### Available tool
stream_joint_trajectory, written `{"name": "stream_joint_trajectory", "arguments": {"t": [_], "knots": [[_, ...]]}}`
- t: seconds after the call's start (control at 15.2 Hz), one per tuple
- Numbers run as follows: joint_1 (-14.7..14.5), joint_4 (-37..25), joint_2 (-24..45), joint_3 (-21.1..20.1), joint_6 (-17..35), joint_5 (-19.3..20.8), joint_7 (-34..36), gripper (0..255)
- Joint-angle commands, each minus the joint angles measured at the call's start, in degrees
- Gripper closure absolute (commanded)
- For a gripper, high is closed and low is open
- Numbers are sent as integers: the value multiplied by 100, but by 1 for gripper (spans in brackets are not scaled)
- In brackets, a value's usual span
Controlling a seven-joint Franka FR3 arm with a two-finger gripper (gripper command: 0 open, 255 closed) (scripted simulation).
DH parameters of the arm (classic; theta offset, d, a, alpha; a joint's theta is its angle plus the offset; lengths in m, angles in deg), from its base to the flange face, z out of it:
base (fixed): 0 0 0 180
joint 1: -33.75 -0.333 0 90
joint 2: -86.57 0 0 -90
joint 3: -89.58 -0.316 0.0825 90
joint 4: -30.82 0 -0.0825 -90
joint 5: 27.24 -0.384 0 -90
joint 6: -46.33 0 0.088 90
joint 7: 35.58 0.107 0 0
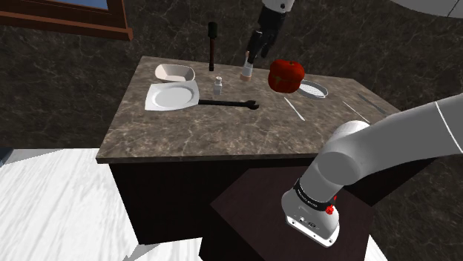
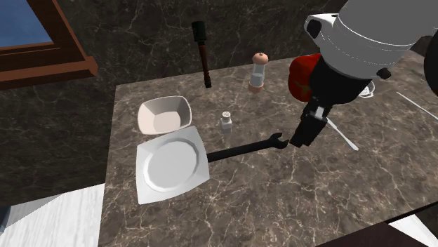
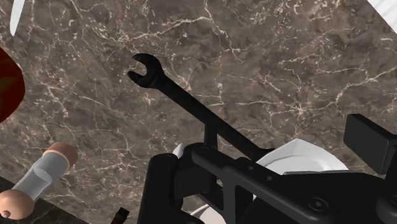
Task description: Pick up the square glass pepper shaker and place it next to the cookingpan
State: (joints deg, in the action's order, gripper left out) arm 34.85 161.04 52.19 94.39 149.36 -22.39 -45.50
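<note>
The pepper shaker (image 1: 218, 86) (image 2: 226, 123) is small, pale and square with a light cap. It stands upright on the dark marble counter (image 1: 222, 133), just behind the black wrench. The plate (image 1: 172, 96) (image 2: 172, 165) is white and square, and the long black wrench (image 1: 230, 104) (image 2: 246, 149) (image 3: 184, 102) ends in a forked tip. My black gripper (image 1: 254, 53) (image 2: 307, 133) (image 3: 264, 149) hangs open above the counter near the forked tip, to the second exterior view's right of the shaker, holding nothing.
A white bowl (image 2: 166, 114) sits behind the plate. A tall grinder with a brown knob (image 2: 259, 72) (image 3: 41, 178), a red pot-like object (image 1: 286, 75) and a black upright stick (image 2: 202, 52) stand along the back. A round sieve (image 1: 313, 90) lies at the shoulder view's right.
</note>
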Motion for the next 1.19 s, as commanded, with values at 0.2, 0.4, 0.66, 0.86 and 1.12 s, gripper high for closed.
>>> {"name": "stream_joint_trajectory", "arguments": {"t": [0.2, 0.4, 0.66, 0.86, 1.12], "knots": [[12, -468, 1096, 247, 492, -10, -269, 0], [18, -805, 1760, 376, 732, -64, -438, 0], [40, -1353, 2667, 523, 967, -191, -678, 0], [76, -1842, 3361, 606, 1074, -321, -864, 0], [168, -2606, 4307, 668, 1118, -520, -1104, 0]]}}
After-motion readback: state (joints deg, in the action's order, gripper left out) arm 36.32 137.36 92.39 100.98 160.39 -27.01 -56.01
